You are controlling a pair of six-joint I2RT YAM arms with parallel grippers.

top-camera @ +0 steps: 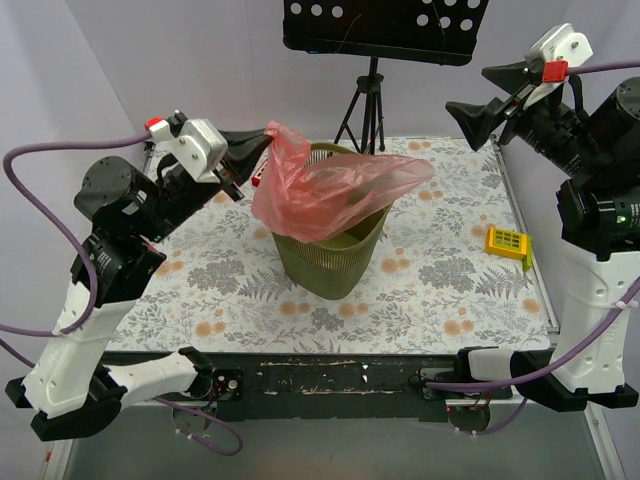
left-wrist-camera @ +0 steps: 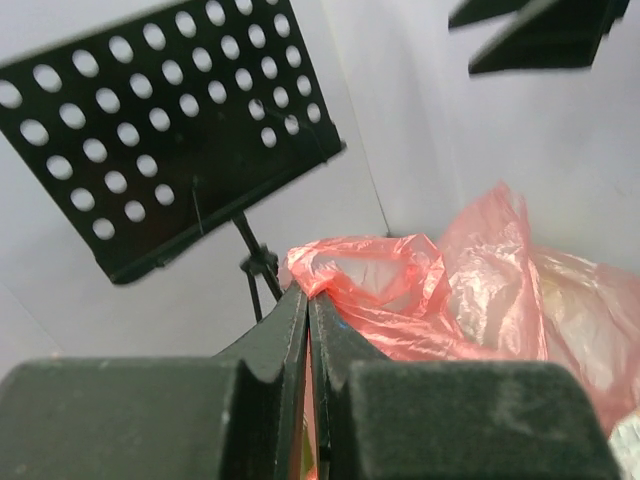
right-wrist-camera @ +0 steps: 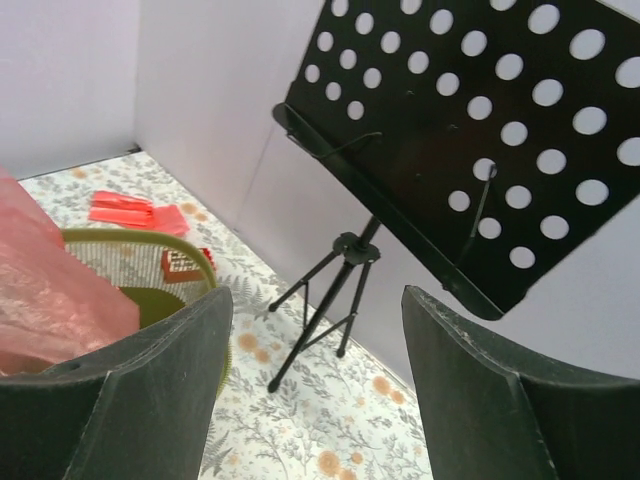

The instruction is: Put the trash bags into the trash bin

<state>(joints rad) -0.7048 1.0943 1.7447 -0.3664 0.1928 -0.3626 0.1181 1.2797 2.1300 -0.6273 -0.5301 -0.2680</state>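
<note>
Left jaws: we see them clenched on a bag (top-camera: 305,190) corner; the bag drapes rightward over the bin (top-camera: 325,270).
Right jaws: released, farther off.

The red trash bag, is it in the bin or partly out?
Partly out: the trash bag drapes over the trash bin, one corner pinched in the shut left gripper.
</note>
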